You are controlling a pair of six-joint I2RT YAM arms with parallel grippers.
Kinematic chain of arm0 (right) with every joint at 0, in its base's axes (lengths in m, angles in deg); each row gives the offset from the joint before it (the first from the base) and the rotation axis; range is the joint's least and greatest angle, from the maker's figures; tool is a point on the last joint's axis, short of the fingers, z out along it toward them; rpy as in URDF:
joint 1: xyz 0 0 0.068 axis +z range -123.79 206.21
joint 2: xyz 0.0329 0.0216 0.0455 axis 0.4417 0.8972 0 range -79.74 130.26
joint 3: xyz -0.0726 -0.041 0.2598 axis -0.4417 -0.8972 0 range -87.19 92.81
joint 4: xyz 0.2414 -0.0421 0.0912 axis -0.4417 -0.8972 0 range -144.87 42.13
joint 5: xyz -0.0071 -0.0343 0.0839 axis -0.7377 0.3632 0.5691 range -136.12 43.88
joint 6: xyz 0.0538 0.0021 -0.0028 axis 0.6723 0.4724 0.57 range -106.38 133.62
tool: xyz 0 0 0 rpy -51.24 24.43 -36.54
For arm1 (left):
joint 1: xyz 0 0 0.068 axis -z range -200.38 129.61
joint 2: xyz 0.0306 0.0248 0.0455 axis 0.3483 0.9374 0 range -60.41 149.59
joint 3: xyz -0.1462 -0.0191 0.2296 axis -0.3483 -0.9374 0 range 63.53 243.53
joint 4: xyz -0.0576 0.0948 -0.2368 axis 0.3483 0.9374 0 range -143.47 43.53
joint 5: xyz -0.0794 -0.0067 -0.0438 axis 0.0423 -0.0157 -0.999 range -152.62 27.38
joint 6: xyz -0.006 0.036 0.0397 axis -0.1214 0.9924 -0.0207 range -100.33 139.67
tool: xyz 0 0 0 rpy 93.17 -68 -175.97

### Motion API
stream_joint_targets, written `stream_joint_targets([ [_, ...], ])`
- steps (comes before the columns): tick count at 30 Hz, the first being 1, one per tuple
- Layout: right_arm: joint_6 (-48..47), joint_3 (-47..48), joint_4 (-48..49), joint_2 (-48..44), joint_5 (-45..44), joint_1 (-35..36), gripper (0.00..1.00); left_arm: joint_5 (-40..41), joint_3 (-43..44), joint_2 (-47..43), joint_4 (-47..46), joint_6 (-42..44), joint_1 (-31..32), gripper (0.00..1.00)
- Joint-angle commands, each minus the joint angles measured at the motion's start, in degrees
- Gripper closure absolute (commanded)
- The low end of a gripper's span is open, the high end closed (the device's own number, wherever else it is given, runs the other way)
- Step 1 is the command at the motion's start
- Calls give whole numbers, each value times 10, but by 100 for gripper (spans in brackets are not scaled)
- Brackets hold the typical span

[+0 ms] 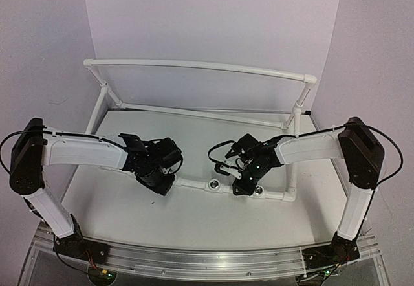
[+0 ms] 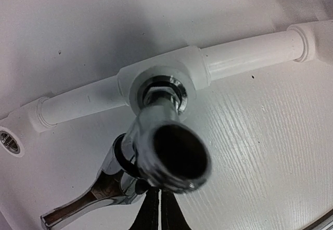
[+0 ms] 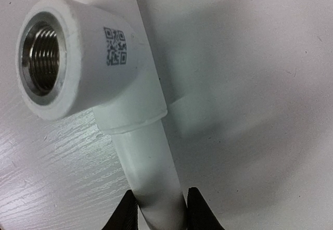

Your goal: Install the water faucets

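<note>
1. Where the surface [image 1: 194, 218] carries the white pipe frame [image 1: 194, 66], the frame's low front run lies nearest the near edge.
2. The right hand [image 3: 161, 209] clamps that run's pipe just below a tee, toward the right edge.
3. The left hand [image 2: 159, 212] is pinched shut just under the water faucet [image 2: 171, 152]. I cannot tell if it nips it.
4. The faucet is shiny chrome. Its base sits in a tee's socket [image 2: 136, 92], toward the left edge.
5. The right tee's threaded socket [image 3: 41, 58] shows bare metal.
</note>
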Motion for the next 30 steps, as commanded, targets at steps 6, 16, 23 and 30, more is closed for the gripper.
stream_joint_targets([
  [6,29,-10,-24,46,-67,-21,72,29,-22,-25,-91,13,-62,95],
  [16,28,-10,-25,48,-65,-21,72,15,35,11,-129,61,-79,95],
  [23,28,-9,-26,46,-64,-21,73,-40,90,47,-128,101,-79,95],
  [30,27,-9,-26,47,-62,-21,73,-88,86,46,-151,111,-75,94],
])
